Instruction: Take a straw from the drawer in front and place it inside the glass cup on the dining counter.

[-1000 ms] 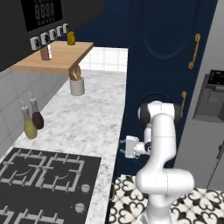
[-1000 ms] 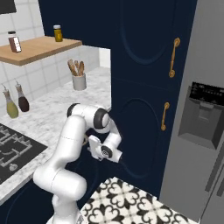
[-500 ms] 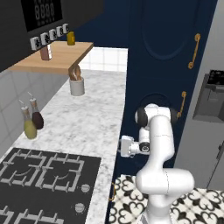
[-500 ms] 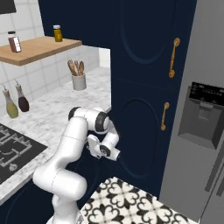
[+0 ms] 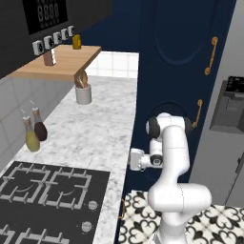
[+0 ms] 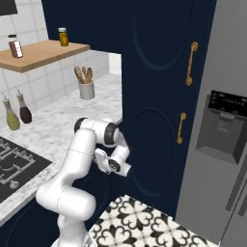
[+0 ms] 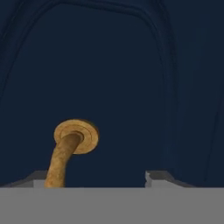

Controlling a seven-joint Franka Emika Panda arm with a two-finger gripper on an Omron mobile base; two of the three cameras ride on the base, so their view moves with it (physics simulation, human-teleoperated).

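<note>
- We see a white marble worktop [image 5: 95, 138] with grey veins, running back to a white tiled wall [image 5: 116, 64].
- A black gas hob [image 5: 47, 195] is set into the worktop's near end; two of its knobs show at the front edge.
- A wooden shelf [image 5: 57, 64] above carries two small jars and a row of five white canisters.
- On the worktop we count two bottles [image 5: 35, 131], one yellow-green and one dark, and one white utensil holder [image 6: 87, 90] with wooden spoons.
- Tall navy cabinet doors [image 6: 159, 96] with arched panels bear two brass handles [image 6: 191, 62]; a grey refrigerator [image 6: 226, 135] stands beside them.
- The floor [image 6: 140, 222] is tiled in a black-and-white pattern.
- The gripper [image 7: 98, 177] faces a navy drawer front [image 7: 131, 78]; a curved brass drawer handle [image 7: 65, 153] on a round mount lies by one of the fingers [image 7: 159, 178].
- The fingers stand apart, gripping nothing.
- The straw lies out of sight; we cannot tell where.
</note>
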